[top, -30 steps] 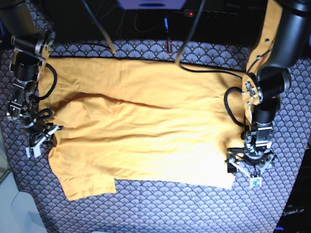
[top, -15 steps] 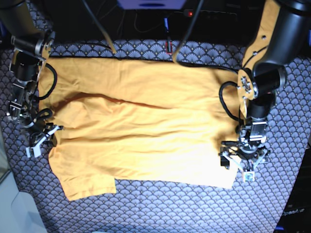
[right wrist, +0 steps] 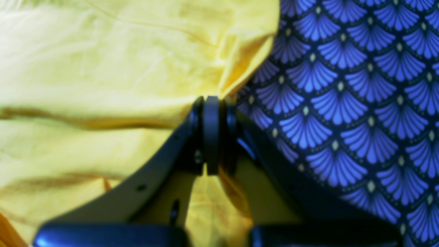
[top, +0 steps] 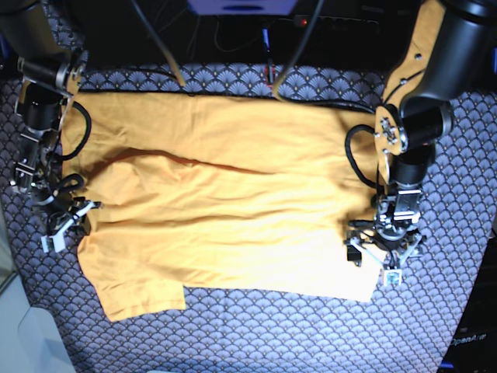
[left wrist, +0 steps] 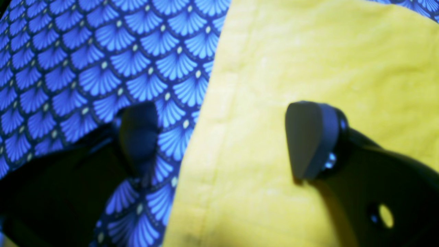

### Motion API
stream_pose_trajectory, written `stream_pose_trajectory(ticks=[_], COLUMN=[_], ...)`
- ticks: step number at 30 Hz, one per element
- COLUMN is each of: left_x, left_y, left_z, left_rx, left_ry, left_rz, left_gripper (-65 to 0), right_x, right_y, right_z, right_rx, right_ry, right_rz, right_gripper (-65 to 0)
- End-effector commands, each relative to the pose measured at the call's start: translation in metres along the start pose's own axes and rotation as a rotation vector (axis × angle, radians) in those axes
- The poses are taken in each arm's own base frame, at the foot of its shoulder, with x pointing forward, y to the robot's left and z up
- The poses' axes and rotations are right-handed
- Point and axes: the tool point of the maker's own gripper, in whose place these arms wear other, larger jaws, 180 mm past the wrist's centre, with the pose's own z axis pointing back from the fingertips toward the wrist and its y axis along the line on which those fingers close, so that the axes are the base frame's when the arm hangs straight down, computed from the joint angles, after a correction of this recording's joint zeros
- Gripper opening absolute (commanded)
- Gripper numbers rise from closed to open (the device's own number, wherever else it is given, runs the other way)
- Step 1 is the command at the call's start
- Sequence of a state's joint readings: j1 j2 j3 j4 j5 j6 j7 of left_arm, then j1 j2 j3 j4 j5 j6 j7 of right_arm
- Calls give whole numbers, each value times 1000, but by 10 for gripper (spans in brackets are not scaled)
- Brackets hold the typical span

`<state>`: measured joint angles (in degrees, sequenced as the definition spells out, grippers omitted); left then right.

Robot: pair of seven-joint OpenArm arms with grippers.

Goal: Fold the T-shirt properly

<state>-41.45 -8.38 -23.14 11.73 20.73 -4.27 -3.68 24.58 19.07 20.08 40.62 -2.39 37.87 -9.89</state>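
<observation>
The yellow-orange T-shirt (top: 225, 194) lies spread flat on the patterned tablecloth (top: 256, 334), one sleeve at the front left. My left gripper (top: 373, 264) stands open low over the shirt's right hem. In the left wrist view the left gripper (left wrist: 223, 140) straddles that hem: one finger (left wrist: 139, 137) is over the cloth, the other over the T-shirt (left wrist: 308, 61). My right gripper (top: 71, 221) is at the shirt's left edge. The right wrist view shows the right gripper (right wrist: 211, 130) shut on a pinched fold of the T-shirt (right wrist: 103, 68).
Black cables (top: 311, 105) trail from the back edge onto the shirt's far right part. A power strip with a red light (top: 304, 21) sits behind the table. Bare tablecloth (top: 466, 194) shows to the right and along the front.
My left gripper has moved to the left in the base view, from beside the shirt's right hem to over it, still open. The right gripper has not moved.
</observation>
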Motion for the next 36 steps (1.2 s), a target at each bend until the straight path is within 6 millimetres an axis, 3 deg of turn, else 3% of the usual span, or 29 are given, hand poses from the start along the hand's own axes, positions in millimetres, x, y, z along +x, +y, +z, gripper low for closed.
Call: stream_pose_trajectory(ticks=[1, 4, 10, 13, 17, 24, 31, 36], left_x=[25, 21, 10, 13, 7, 11, 34, 40], left_y=[6, 6, 7, 6, 7, 8, 26, 26], left_z=[-2, -2, 0, 0, 1, 1, 11, 20], left_rx=[14, 13, 15, 15, 16, 19, 67, 88], left_ry=[-52, -46, -31, -54, -53, -64, -157, -158], left_rz=[-1, -2, 4, 3, 2, 1, -28, -49], left_gripper=[-109, -221, -517, -610, -650, -650, -650, -650], right_x=[30, 30, 30, 30, 30, 32, 45, 54], right_y=[-9, -9, -9, -9, -9, -9, -7, -4], right_z=[4, 4, 3, 3, 3, 4, 9, 11], right_rx=[-9, -9, -9, -9, -9, -9, 7, 5], right_ry=[-73, -73, -72, -72, -72, -81, -113, -134], right_rz=[15, 15, 15, 15, 15, 12, 45, 65], right_gripper=[-650, -650, -650, -650, -650, -650, -650, -650])
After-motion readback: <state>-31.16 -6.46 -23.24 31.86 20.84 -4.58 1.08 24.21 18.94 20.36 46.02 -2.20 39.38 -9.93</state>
